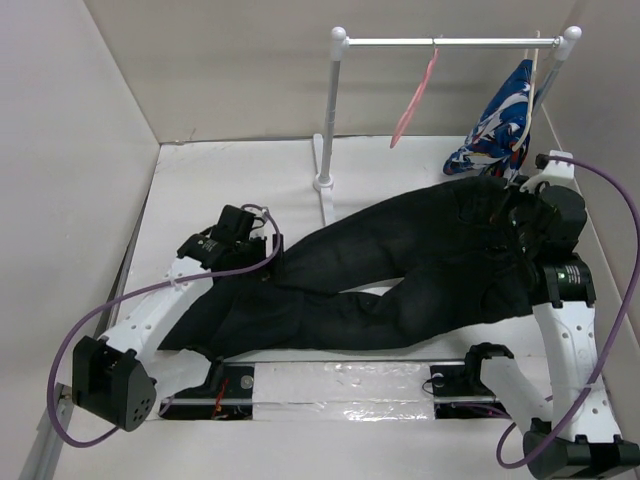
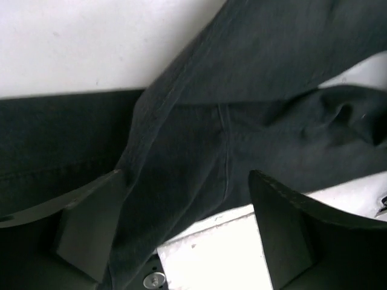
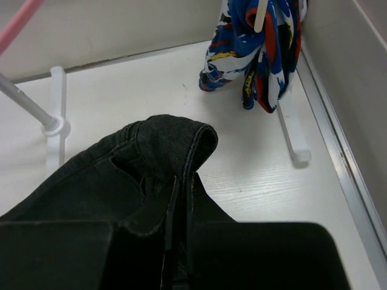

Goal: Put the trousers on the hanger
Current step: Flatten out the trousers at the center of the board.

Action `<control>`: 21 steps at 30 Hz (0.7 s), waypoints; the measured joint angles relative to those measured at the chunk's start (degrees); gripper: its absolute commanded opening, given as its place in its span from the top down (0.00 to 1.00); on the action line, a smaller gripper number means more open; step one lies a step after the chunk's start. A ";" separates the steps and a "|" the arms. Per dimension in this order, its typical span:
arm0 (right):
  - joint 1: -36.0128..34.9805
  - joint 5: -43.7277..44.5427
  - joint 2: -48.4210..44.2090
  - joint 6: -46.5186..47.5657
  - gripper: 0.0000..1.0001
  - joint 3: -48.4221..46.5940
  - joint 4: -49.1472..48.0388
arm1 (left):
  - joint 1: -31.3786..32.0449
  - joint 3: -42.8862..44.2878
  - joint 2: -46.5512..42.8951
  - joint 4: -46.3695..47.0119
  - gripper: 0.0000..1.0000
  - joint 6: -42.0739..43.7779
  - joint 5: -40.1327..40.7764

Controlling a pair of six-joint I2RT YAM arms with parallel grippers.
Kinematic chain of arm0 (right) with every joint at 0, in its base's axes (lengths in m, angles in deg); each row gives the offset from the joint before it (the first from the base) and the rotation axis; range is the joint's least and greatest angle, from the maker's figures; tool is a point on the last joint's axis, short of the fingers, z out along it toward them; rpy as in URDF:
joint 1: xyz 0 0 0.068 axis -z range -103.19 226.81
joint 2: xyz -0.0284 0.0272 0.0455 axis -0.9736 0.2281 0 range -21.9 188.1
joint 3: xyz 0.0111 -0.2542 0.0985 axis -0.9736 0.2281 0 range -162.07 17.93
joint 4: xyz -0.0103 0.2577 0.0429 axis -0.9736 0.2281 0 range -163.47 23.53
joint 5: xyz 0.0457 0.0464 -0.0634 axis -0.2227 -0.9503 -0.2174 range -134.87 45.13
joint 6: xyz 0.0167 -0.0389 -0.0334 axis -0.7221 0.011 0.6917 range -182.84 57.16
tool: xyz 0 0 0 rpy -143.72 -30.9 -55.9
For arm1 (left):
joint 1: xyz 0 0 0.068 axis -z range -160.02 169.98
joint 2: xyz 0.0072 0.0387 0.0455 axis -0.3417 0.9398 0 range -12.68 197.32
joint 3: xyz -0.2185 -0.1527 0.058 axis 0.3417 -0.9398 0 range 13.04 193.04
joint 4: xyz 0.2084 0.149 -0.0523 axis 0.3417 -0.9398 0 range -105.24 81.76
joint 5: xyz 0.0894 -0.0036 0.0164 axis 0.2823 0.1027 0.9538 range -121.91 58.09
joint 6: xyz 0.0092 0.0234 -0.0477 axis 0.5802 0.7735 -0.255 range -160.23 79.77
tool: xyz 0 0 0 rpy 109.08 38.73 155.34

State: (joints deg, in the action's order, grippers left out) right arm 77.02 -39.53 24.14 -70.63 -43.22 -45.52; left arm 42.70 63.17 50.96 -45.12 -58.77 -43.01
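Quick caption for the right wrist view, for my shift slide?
Right end effector pinching a fold of the black trousers over the white table, patterned garment hanging behind.

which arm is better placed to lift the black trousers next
Right: the right gripper holds the waistband of the long black fabric trousers, nearest the thin pink hanger; the left gripper is open over the legs.
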 measured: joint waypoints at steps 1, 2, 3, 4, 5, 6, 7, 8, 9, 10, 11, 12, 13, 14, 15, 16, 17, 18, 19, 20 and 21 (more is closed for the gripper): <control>0.24 -0.76 0.24 -0.20 1.00 -0.02 -0.66 | 1.09 0.00 0.24 -0.35 0.28 0.02 0.20; 0.44 -1.53 0.42 -0.28 1.00 0.00 -0.98 | 1.42 0.00 0.22 -0.87 0.34 0.07 0.70; 0.52 -2.14 0.52 -0.44 1.00 0.00 -1.31 | 1.44 0.00 -0.02 -1.20 0.40 0.11 1.38; 0.59 -2.62 0.52 -0.48 1.00 0.00 -1.46 | 1.42 0.00 -0.35 -1.42 0.41 0.15 1.88; 0.66 -2.86 0.50 -0.52 1.00 0.00 -1.53 | 1.38 0.00 -0.61 -1.60 0.41 0.17 2.40; 0.72 -3.13 0.46 -0.57 1.00 0.00 -1.57 | 1.29 0.00 -0.81 -1.66 0.40 0.15 2.82; 0.85 -3.39 0.42 -0.61 1.00 0.00 -1.62 | 1.29 0.00 -0.81 -1.73 0.38 0.09 3.34; 0.92 -3.54 0.39 -0.61 1.00 0.00 -1.62 | 1.29 0.00 -0.66 -1.88 0.35 0.00 4.07; 0.96 -3.72 0.35 -0.61 1.00 0.02 -1.62 | 1.29 0.00 -0.37 -2.19 0.32 -0.24 5.07; 0.96 -3.91 0.22 -0.61 1.00 0.04 -1.66 | 1.29 0.00 -0.04 -2.54 0.29 -0.50 5.97; 0.96 -4.11 0.00 -0.63 1.00 0.13 -1.77 | 1.29 0.02 0.22 -2.95 0.29 -0.87 7.08; 0.96 -4.28 -0.26 -0.68 1.00 0.20 -1.81 | 1.29 0.04 0.42 -3.41 0.28 -1.25 8.17; 0.96 -4.61 -0.55 -0.79 1.00 0.24 -1.86 | 1.29 0.04 0.44 -3.87 0.26 -1.55 9.16; 0.96 -5.05 -0.76 -0.85 1.00 0.24 -1.88 | 1.29 0.13 0.42 -4.31 0.26 -1.92 10.27; 0.96 -5.44 -0.98 -0.90 1.00 0.26 -1.97 | 1.29 0.28 0.42 -4.70 0.26 -2.29 11.32; 0.96 -5.92 -1.16 -1.05 1.00 0.46 -2.29 | 1.29 0.39 0.44 -4.92 0.28 -2.51 12.13; 0.96 -6.25 -1.36 -1.11 1.00 0.68 -2.67 | 1.27 0.50 0.55 -5.05 0.32 -2.69 12.81; 0.96 -6.47 -1.46 -1.16 1.00 0.87 -2.78 | 1.25 0.63 0.83 -5.16 0.35 -2.84 13.20; 0.96 -6.60 -1.55 -1.20 1.00 0.98 -2.73 | 1.25 0.74 1.31 -5.16 0.54 -2.86 13.44; 0.98 -6.64 -1.57 -1.22 1.00 1.01 -2.67 | 1.22 0.87 2.10 -5.22 0.71 -3.10 13.55; 1.09 -6.64 -1.62 -1.20 1.00 1.01 -2.67 | 1.22 1.05 3.06 -5.35 0.82 -3.15 13.66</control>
State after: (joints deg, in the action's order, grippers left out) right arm 78.11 -46.17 22.52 -71.83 -42.21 -48.19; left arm 43.93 64.22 54.02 -50.48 -61.92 -29.35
